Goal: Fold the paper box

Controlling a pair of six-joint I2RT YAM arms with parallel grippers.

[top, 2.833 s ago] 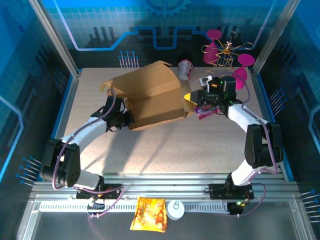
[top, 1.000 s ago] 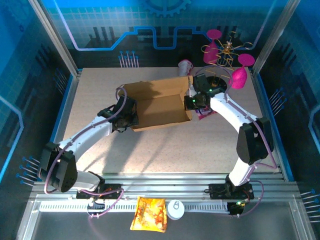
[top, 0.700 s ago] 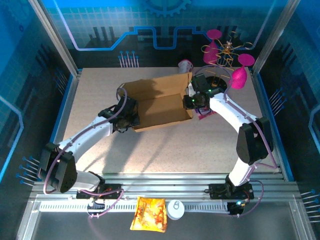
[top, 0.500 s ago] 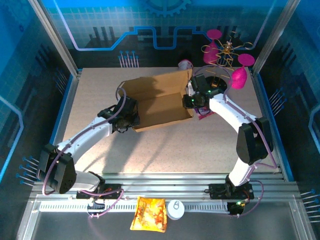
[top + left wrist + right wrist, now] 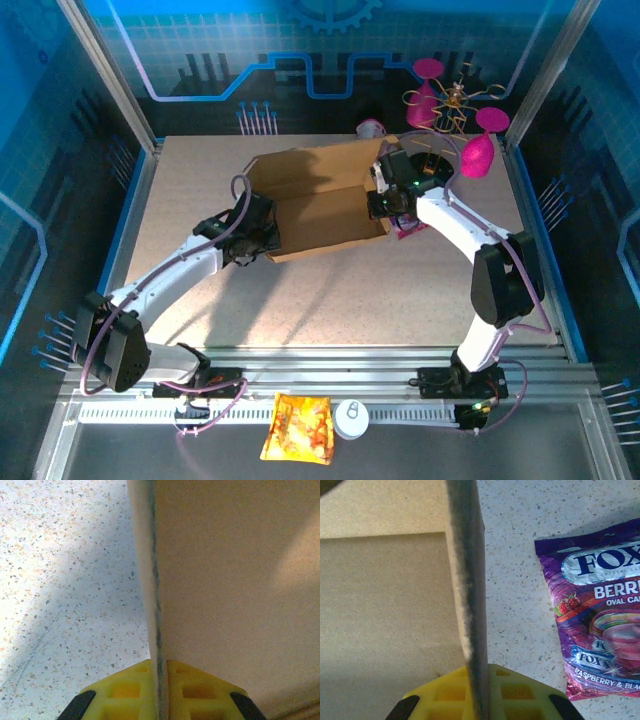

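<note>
Two grippers now pinch the box point(image 5: 320, 212), one on each end wall. A few seconds ago the right gripper point(image 5: 385, 197) hung off to the right over the packet point(image 5: 408, 228), and the big flap slumped across the tray. Since then the flap has swung up to stand along the far side. In the last second the right gripper has stayed almost still on its wall.

The left gripper point(image 5: 262, 235) is closed almost fully on the left wall. In its wrist view the card's edge runs straight between the yellow fingers. The right gripper is closed just as tightly on the right wall, with the purple packet lying just beside it on the table point(image 5: 200, 190).

The box sits in the middle of the table, toward the far side, between the two arms. With both end walls held upright the tray looks squared up. I judge the fold to be partly done, with the far flap not yet brought over or tucked.

Count:
- One box.
- One purple packet.
- One orange bag point(image 5: 298, 428) on the near rail.
- One white disc point(image 5: 351, 418) beside the bag.
- One pink cup point(image 5: 370, 128) at the far edge.
- One pink-and-gold ornament point(image 5: 450, 100) at the far right.
</note>
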